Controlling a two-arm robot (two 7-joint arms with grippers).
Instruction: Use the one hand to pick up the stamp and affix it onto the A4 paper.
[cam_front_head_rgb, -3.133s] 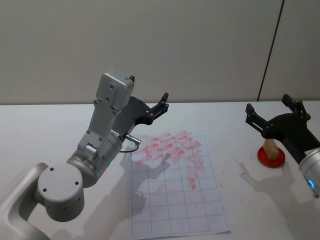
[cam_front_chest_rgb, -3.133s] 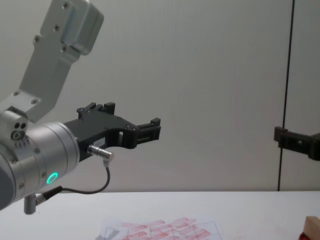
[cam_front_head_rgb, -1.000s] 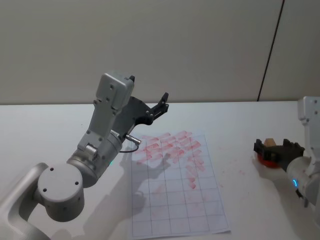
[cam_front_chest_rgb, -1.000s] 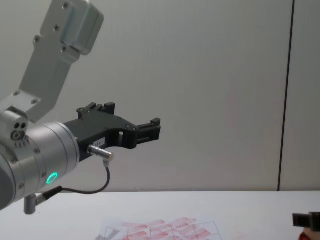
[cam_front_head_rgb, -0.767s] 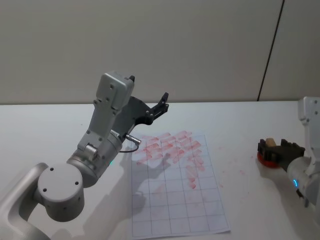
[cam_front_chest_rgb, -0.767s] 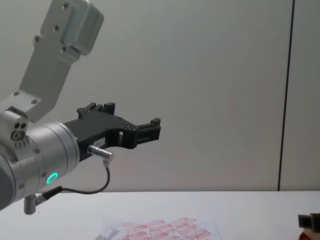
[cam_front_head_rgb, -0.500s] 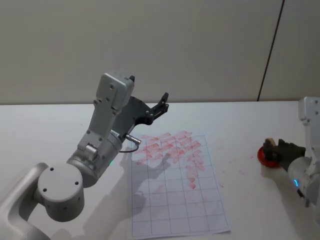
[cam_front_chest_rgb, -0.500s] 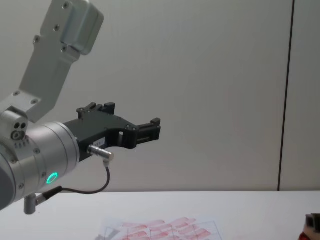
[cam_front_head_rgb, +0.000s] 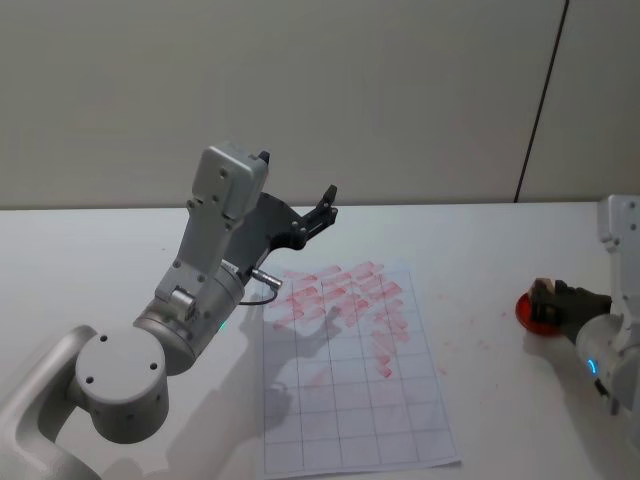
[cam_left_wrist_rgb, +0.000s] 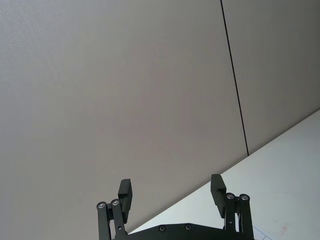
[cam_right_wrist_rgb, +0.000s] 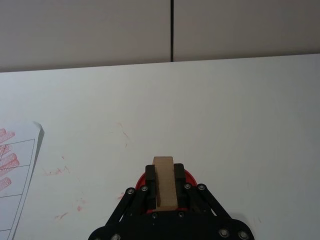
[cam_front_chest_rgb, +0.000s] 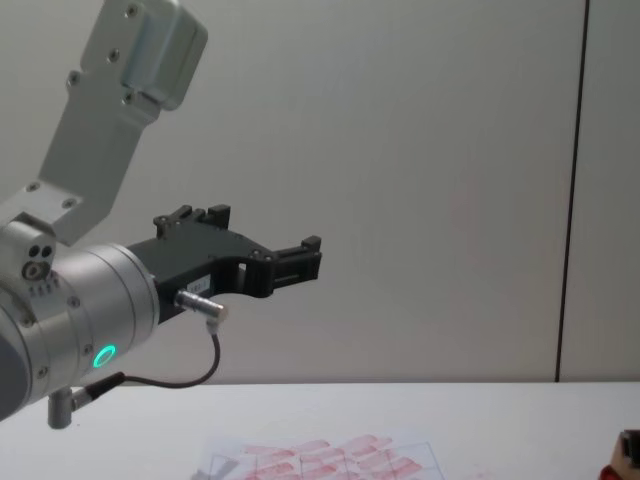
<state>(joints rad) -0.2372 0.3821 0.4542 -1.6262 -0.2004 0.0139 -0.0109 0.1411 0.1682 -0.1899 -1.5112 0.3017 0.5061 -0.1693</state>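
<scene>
The right gripper (cam_right_wrist_rgb: 164, 173), on the arm with the blue ring (cam_front_head_rgb: 594, 366), sits low over the desk (cam_front_head_rgb: 480, 240) with its jaws drawn in tight against both sides of the stamp (cam_right_wrist_rgb: 163, 186). The pale wooden block stands upright between the black fingers (cam_right_wrist_rgb: 149, 176), its top clear of them. Beneath it lies the red disc (cam_right_wrist_rgb: 189, 176), whose rim peeks out on either side of the fingers. Whether the block's foot touches the disc cannot be told.

In the head view the right gripper (cam_front_head_rgb: 548, 298), the stamp (cam_front_head_rgb: 541, 287) and the red disc (cam_front_head_rgb: 527, 312) sit together at 3 o'clock from the A4 paper (cam_front_head_rgb: 350, 400), well apart from it on bare desk. The sheet's far rows are crowded with red marks, while the near rows of the grid are blank.

About three seconds earlier the right gripper hung above the disc with its jaws spread wide and the stamp standing free. It has since come down and closed, the gap shrinking over the last second until the fingers met the wood. The stamp has not left its spot over the disc.

The left gripper (cam_front_chest_rgb: 255, 230), on the arm with the green ring (cam_front_chest_rgb: 103, 356), is held in the air at 11 o'clock from the paper. Its jaws are wide apart and hold nothing, unchanged throughout.
</scene>
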